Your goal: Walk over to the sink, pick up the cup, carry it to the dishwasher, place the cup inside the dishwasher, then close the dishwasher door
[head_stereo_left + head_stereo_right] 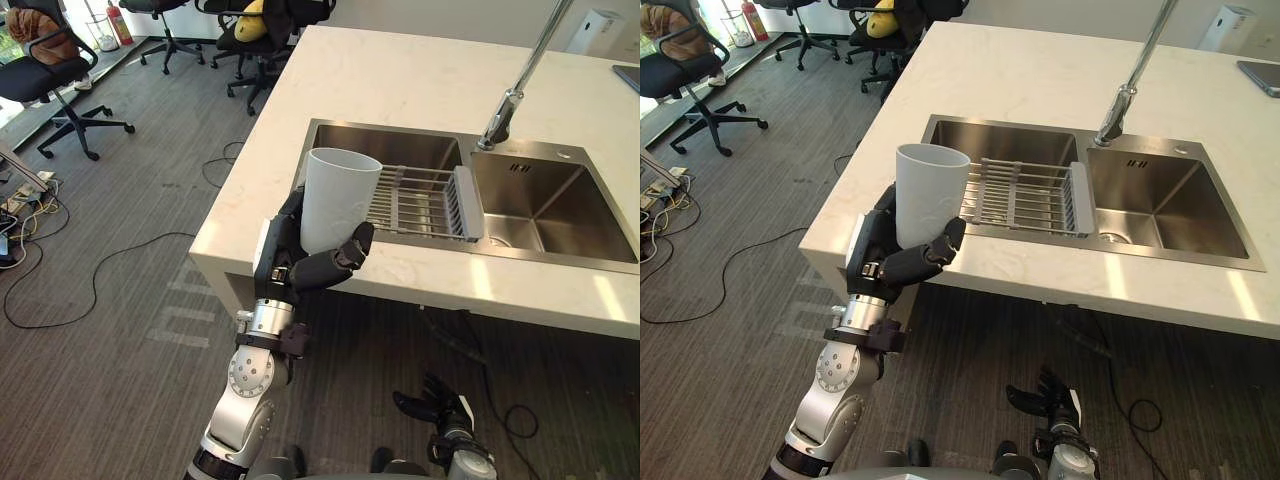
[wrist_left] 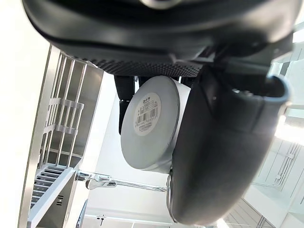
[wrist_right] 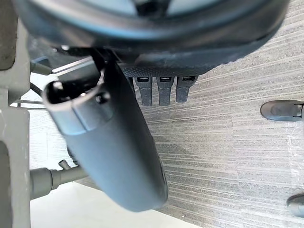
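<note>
Left eye view: the left hand [image 1: 300, 262] wraps a white cup [image 1: 338, 200], upright, at the front-left corner of the sink [image 1: 385, 143], over the bench [image 1: 400, 80] edge. Left wrist view: thumb and fingers clamp its lower wall. Right wrist view: the right hand [image 3: 114, 142] hangs slack-fingered and holds nothing, below the sink. A good carry likely needs a level cup and a firm grip.

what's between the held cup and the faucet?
A metal drying rack spanning the left sink basin, between cup and faucet; clear in the left eye view.
</note>
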